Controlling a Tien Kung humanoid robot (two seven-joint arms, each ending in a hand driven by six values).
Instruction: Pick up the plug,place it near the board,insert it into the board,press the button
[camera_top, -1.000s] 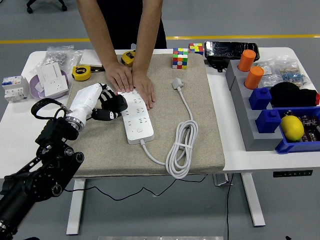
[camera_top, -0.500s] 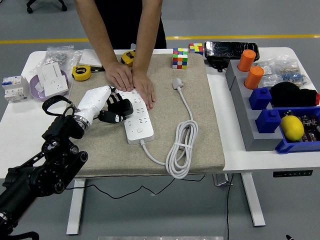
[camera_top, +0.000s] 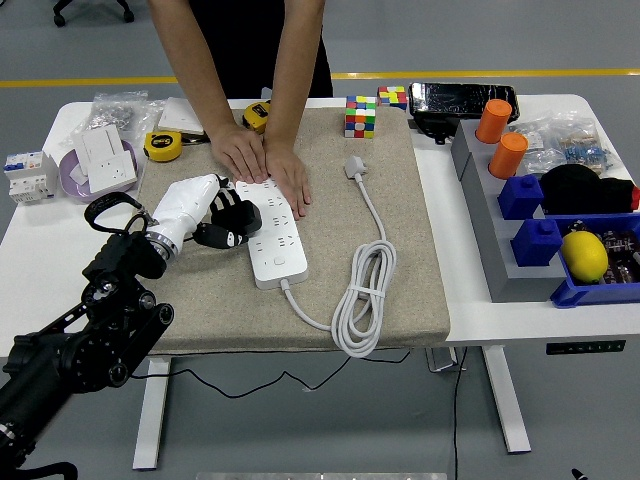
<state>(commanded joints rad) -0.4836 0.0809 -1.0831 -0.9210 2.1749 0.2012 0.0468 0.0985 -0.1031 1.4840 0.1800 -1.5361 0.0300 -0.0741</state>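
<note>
One hand is at work: my left hand (camera_top: 228, 222) lies over the left edge of the white power board (camera_top: 272, 232), its dark fingers (camera_top: 245, 217) curled down on the board's face. They clamp a black plug. My right hand is out of sight. The board lies near the middle of the beige mat (camera_top: 400, 250), nearer its left edge, long axis running toward the far edge. A person's two hands (camera_top: 262, 165) press flat on its far end, apparently steadying it. The white plug (camera_top: 355, 167) lies loose on the mat toward the far edge, right of the board and apart from it, its cable (camera_top: 365, 295) looping near the mat's front edge and running back into the board's near end. As I judge it, the black plug is already picked up, and my hand sits at the sockets. The next move calls for inserting the black plug into the board.
</note>
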